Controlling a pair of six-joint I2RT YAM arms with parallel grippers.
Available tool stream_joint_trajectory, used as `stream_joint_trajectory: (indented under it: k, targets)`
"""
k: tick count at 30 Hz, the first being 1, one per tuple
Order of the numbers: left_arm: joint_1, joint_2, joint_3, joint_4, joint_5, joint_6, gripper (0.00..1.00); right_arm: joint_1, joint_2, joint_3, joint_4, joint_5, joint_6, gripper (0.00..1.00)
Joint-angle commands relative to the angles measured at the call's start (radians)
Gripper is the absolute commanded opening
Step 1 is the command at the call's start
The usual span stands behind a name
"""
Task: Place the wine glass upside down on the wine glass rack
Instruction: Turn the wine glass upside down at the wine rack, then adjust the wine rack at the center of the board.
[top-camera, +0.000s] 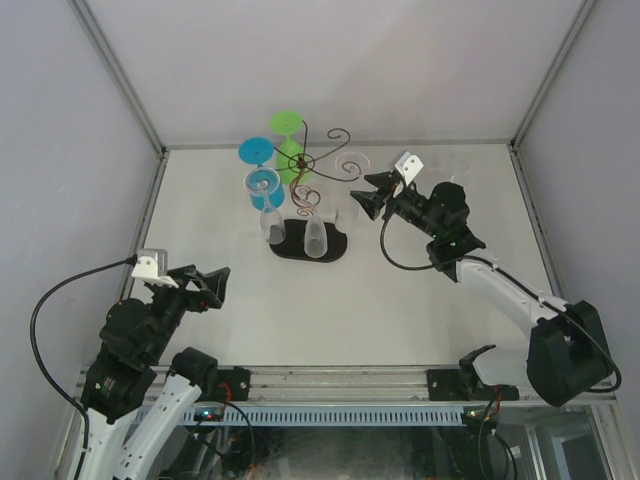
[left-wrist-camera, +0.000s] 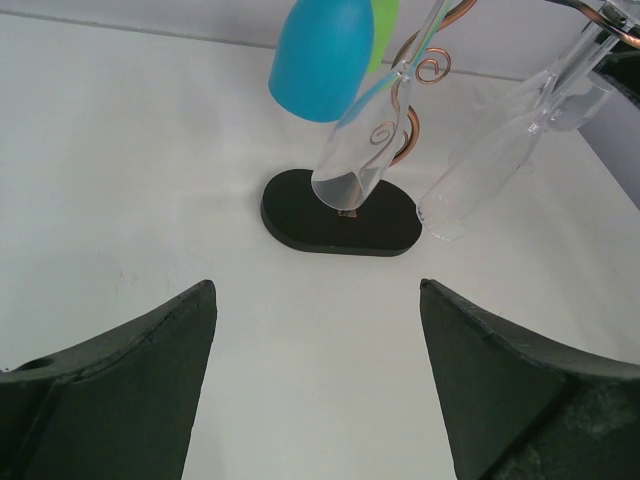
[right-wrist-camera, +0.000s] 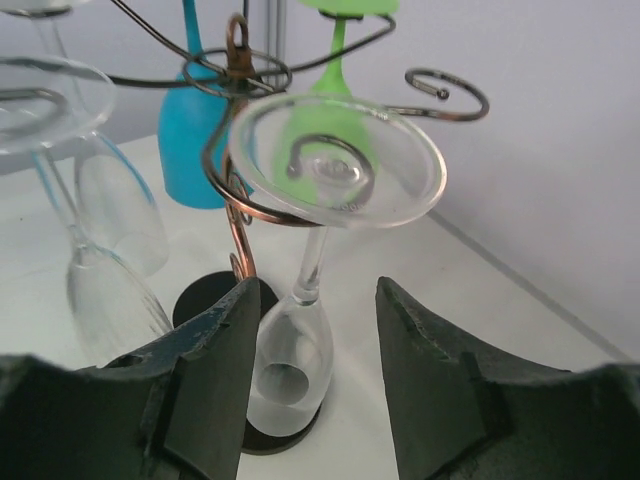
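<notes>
The wine glass (right-wrist-camera: 312, 262) hangs upside down on the rack (top-camera: 335, 250), which stands at the far middle of a white table (top-camera: 400, 320). The table is matte and plain. Pale grey walls (top-camera: 350, 60) enclose it, with aluminium posts (top-camera: 120, 80) in the corners, and a slotted metal rail (top-camera: 330, 380) runs along the near edge. The rack is thin dark wire, with curled arms around a twisted coppery stem, on a black oval base. The wine glass is clear. Its flat round foot rests on a curled arm on the rack's right side, its thin stem tilts slightly, and its narrow bowl hangs mouth-down over the base. A blue glass (top-camera: 263, 185), a green glass (top-camera: 290, 160) and two more clear glasses (top-camera: 270, 225) hang from other arms. The right gripper (right-wrist-camera: 318, 290) faces the wine glass with its fingers partly apart, the bowl just beyond the tips and not clamped. The left gripper (left-wrist-camera: 315, 290) sits well back with its fingers spread wide, holding nothing.
</notes>
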Motion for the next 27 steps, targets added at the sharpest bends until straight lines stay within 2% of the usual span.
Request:
stream_joint_trajectory:
  k: [1, 13, 19, 27]
  targets:
    - [0.007, 0.007, -0.017, 0.038, -0.001, 0.013, 0.86, 0.006, -0.103, -0.019, -0.042, 0.016, -0.036, 0.49]
    - [0.007, 0.009, -0.017, 0.037, 0.006, 0.012, 0.86, 0.009, -0.356, -0.032, -0.36, 0.102, -0.13, 0.5]
    - [0.008, -0.002, -0.017, 0.036, 0.0, 0.011, 0.85, 0.019, -0.352, 0.216, -0.615, 0.075, -0.13, 0.5]
    - [0.007, -0.004, -0.017, 0.035, 0.0, 0.011, 0.85, 0.055, -0.143, 0.606, -0.881, 0.045, -0.113, 0.5]
